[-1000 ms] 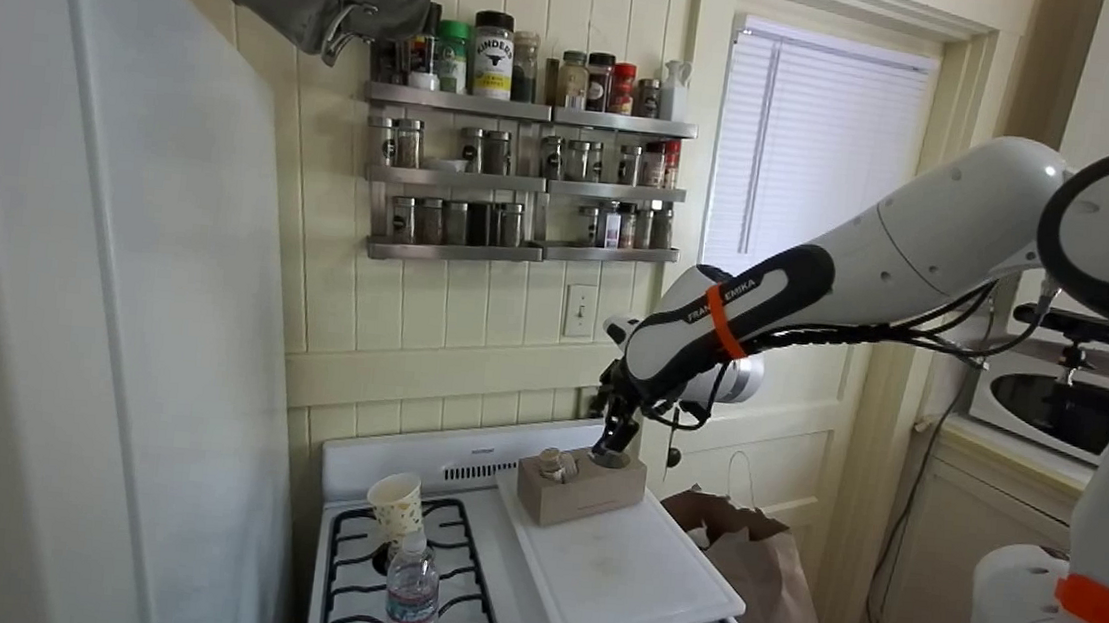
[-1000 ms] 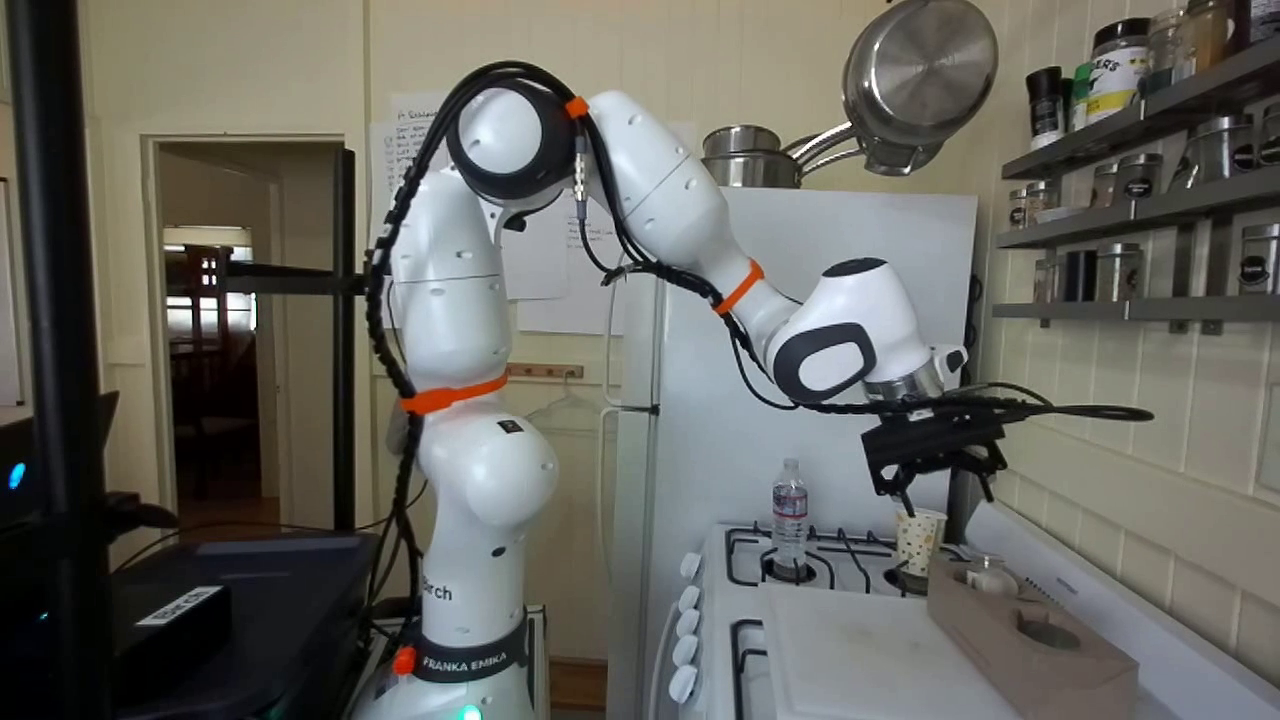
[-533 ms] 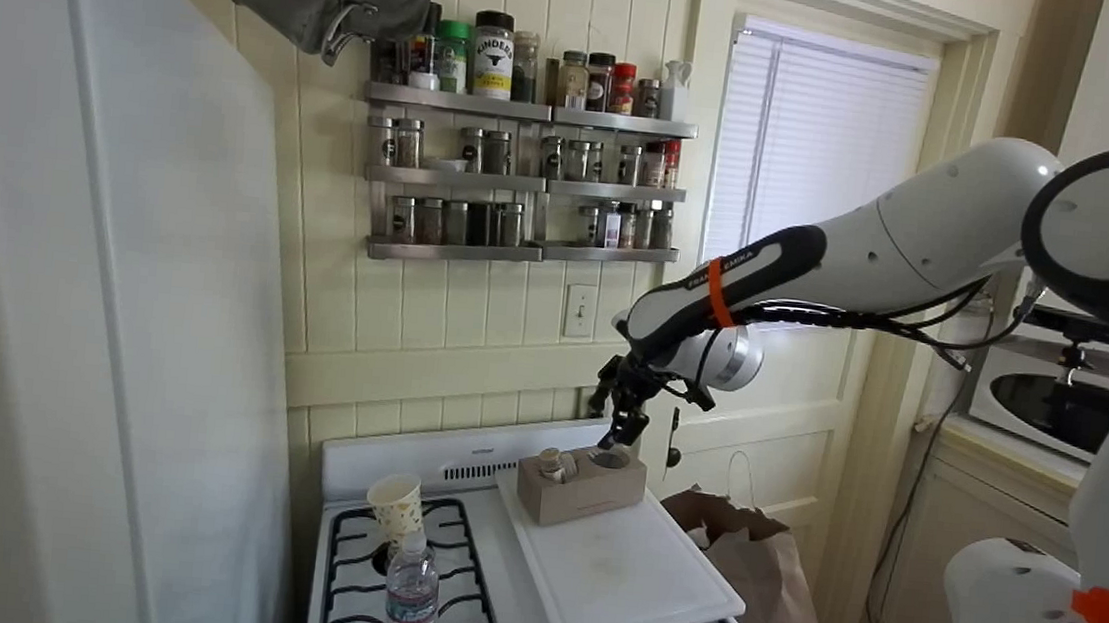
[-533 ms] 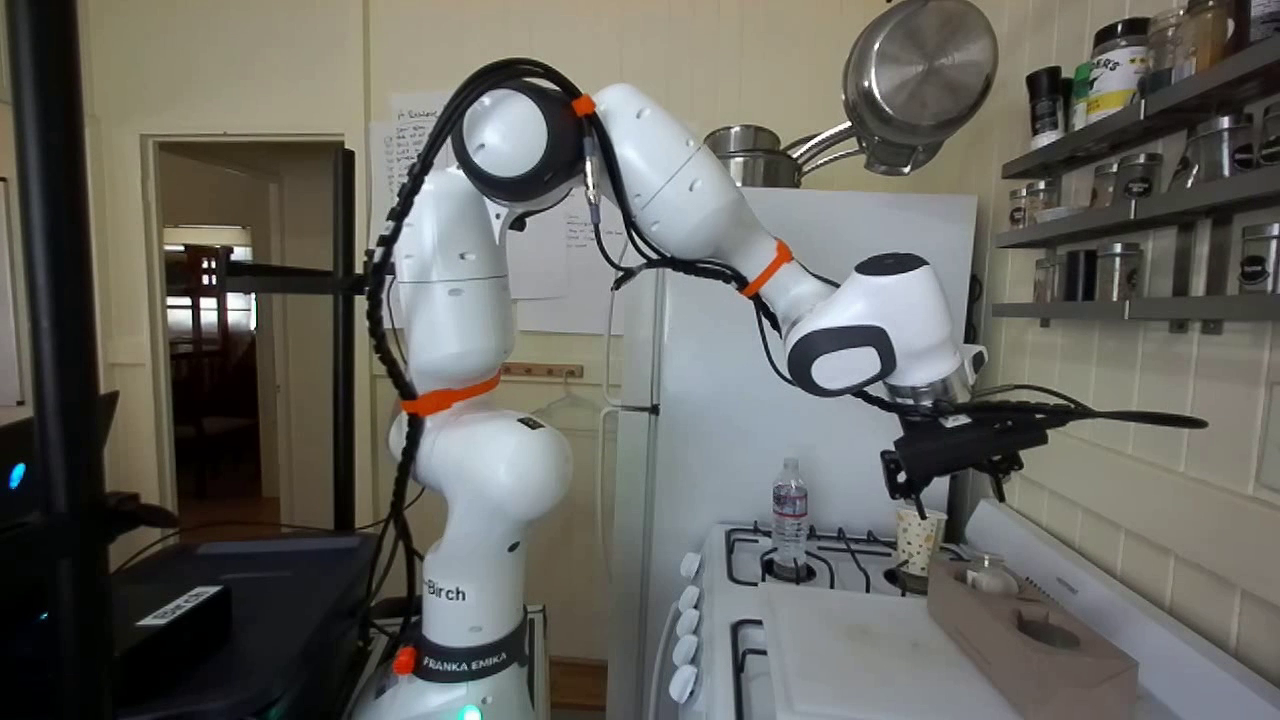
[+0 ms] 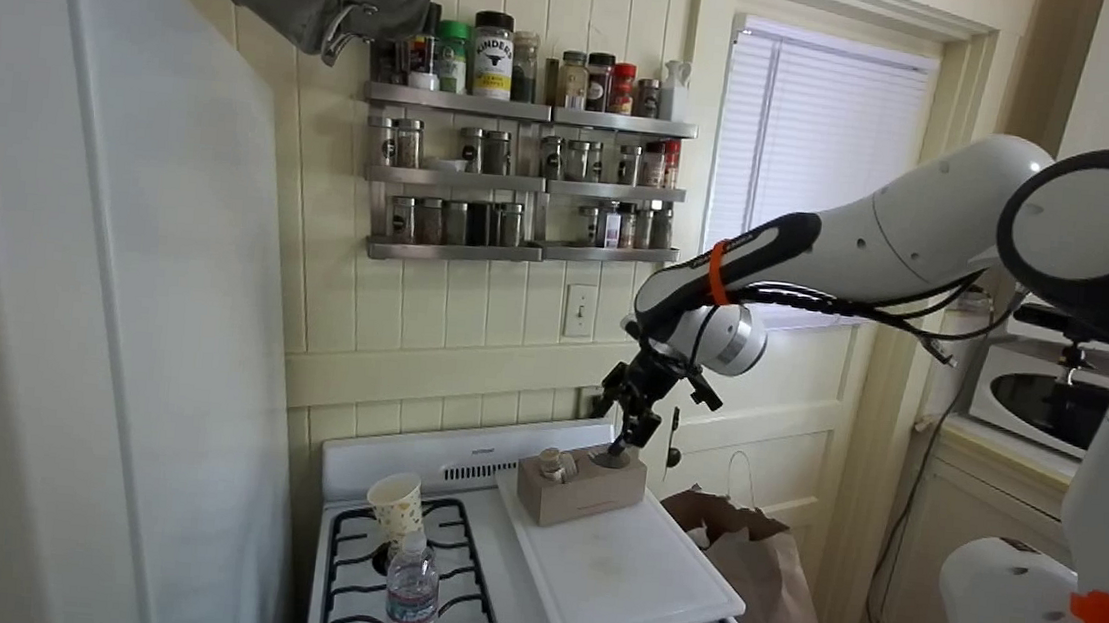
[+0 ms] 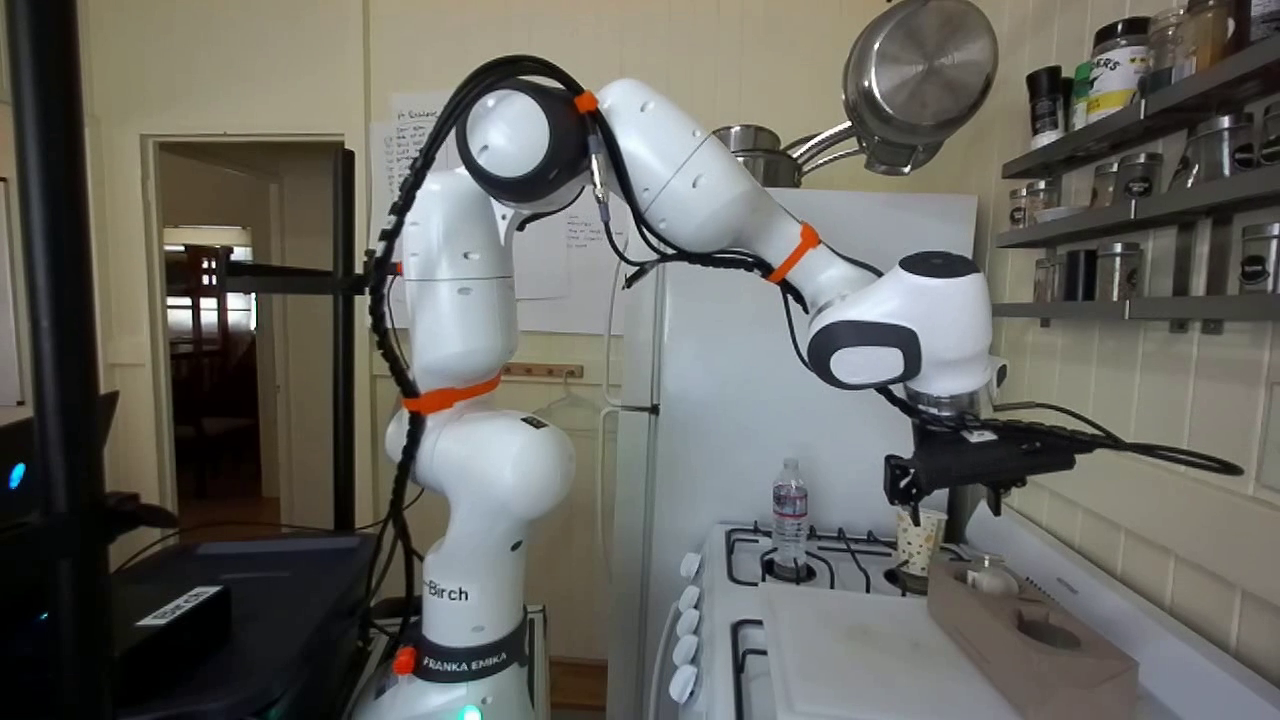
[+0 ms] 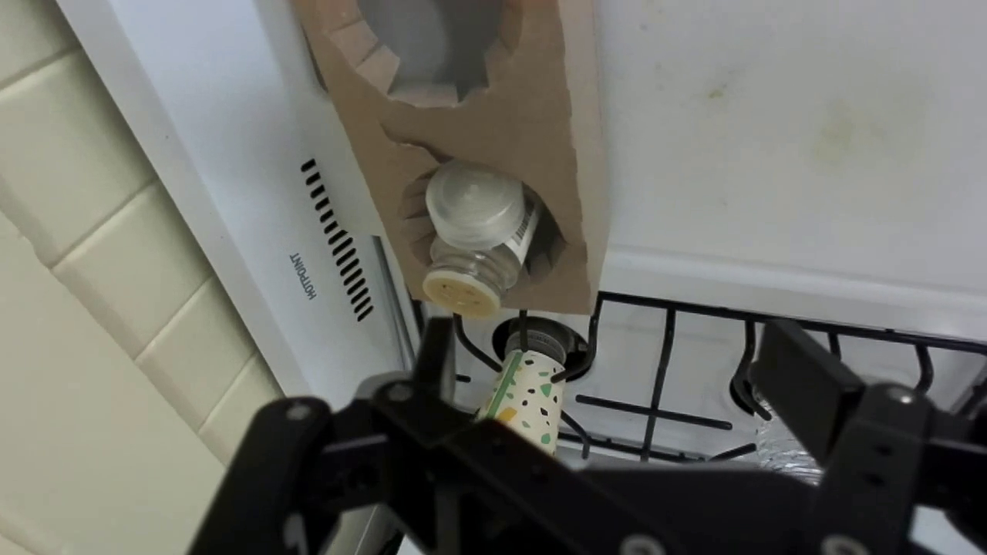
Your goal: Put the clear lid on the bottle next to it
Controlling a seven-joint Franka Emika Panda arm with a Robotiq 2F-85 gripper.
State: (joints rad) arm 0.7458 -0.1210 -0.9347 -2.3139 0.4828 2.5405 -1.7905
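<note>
The lid [image 7: 473,202] sits in a hole in the box [image 7: 501,131], beside the bottle [image 7: 493,266], its round face shown in the wrist view, cloudy-clear. The bottle's long axis slants, its yellow, pierced top [image 7: 461,294] toward the cup [image 7: 532,393]. The end effector [image 7: 621,371] is spread wide, holding nothing.

The arm [image 6: 700,190] is glossy white, its rounded shells [image 6: 455,230] dotted with small recessed holes and ringed in black at the joints [image 6: 507,133]. Orange bands [image 6: 795,252] circle it; black cables [image 6: 380,300], partly ribbed, run alongside, one with a silver connector [image 6: 598,180]. Dark lettering [image 6: 447,594] reads "Birch", and the black base collar [image 6: 466,664] says "FRANKA EMIKA" in pale letters, above a green light [image 6: 468,713]. Past a metal ring [image 6: 942,402] at the wrist [image 6: 955,330], the tool [image 7: 621,370] is matte black, with flat pads [image 7: 806,385] and silver screw heads [image 7: 900,395].
</note>
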